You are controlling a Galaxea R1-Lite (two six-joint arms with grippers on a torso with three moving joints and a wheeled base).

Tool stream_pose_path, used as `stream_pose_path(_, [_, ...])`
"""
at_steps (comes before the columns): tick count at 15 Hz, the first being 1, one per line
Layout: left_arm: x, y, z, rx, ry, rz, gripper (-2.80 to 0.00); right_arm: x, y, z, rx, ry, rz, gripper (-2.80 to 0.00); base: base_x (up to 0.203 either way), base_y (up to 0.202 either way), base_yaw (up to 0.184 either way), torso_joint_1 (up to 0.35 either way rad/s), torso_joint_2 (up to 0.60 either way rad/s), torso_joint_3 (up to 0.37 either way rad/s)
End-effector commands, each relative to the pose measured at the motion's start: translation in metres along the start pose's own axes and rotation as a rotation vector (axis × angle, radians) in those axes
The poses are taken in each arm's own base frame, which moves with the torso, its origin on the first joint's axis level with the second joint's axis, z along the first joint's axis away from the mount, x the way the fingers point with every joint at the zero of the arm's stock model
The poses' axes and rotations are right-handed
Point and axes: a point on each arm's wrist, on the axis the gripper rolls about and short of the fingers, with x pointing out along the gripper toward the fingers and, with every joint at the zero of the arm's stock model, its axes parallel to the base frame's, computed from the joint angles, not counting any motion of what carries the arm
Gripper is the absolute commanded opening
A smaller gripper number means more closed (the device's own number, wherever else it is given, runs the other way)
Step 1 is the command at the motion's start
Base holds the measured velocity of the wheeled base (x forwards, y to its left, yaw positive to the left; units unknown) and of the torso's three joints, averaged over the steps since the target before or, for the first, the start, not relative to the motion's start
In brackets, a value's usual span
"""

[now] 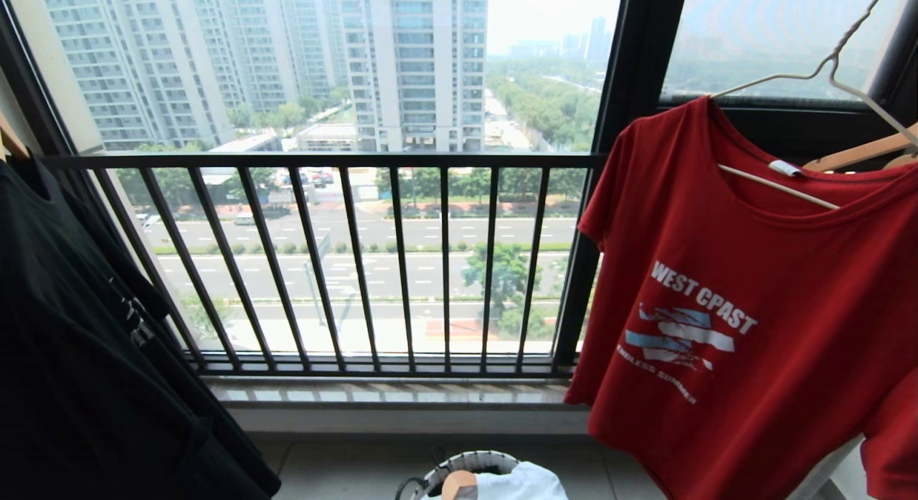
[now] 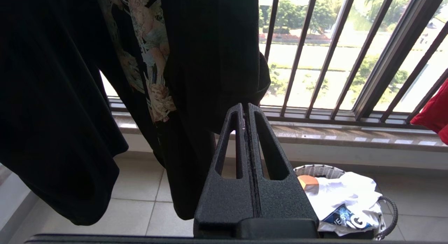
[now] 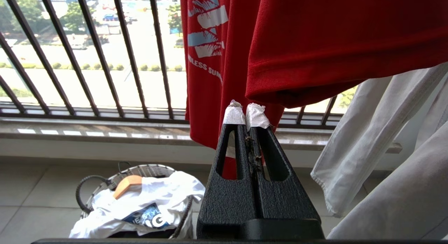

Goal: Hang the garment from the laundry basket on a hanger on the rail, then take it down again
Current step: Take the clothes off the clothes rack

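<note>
**Both pincers closed and empty; red shirt on the wire hanger**

The left pincer (image 2: 245, 109) has its two black fingers pressed flat together, holding nothing, and points toward the window sill with a black printed T-shirt (image 2: 147, 62) hanging just beside it. The right pincer (image 3: 245, 112) is likewise closed tight and empty, its white-taped fingertips (image 3: 233, 115) touching each other just below the hem of the garment (image 3: 315, 44). Neither arm appears in the head view.

In the head view the garment (image 1: 753, 306), red with white "WEST COAST" lettering, hangs on the hanger (image 1: 825, 69), a thin white wire one, at the right in front of the black window railing (image 1: 358, 263). A light wooden hanger (image 1: 857, 154) sits just behind its collar. The rail is out of view.

On the tiled floor below the sill stands the laundry basket (image 3: 91, 181), holding a white cloth (image 3: 154, 198) and a wooden hanger end (image 3: 126, 184). Pale cloth (image 3: 378, 139) hangs beside the garment.
</note>
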Motion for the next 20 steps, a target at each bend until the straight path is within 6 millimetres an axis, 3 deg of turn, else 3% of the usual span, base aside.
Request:
stream_pose_path(1, [0.000, 0.000, 0.000, -0.001, 0.001, 0.001, -2.80, 0.000, 0.000, 0.000, -0.006, 0.002, -0.013, -2.80, 0.000, 0.000, 0.000, 0.000, 0.00, 0.000])
stream_pose_path(3, [0.000, 0.000, 0.000, -0.001, 0.001, 0.001, -2.80, -0.005, 0.000, 0.020, -0.004, -0.040, -0.027, -2.80, 0.000, 0.000, 0.000, 0.000, 0.00, 0.000])
stream_pose_path(8, [0.000, 0.000, 0.000, -0.001, 0.001, 0.001, -2.80, 0.004, -0.001, 0.103, 0.005, -0.031, -0.056, -2.80, 0.000, 0.000, 0.000, 0.000, 0.00, 0.000])
stream_pose_path(13, [0.000, 0.000, 0.000, -0.001, 0.001, 0.001, -2.80, 0.034, -0.002, 0.192, 0.003, -0.008, -0.036, -2.80, 0.000, 0.000, 0.000, 0.000, 0.00, 0.000])
stream_pose_path(20, [0.000, 0.000, 0.000, -0.001, 0.001, 0.000, -2.80, 0.085, 0.001, 0.282, -0.007, 0.094, 0.093, -2.80, 0.000, 0.000, 0.000, 0.000, 0.00, 0.000])
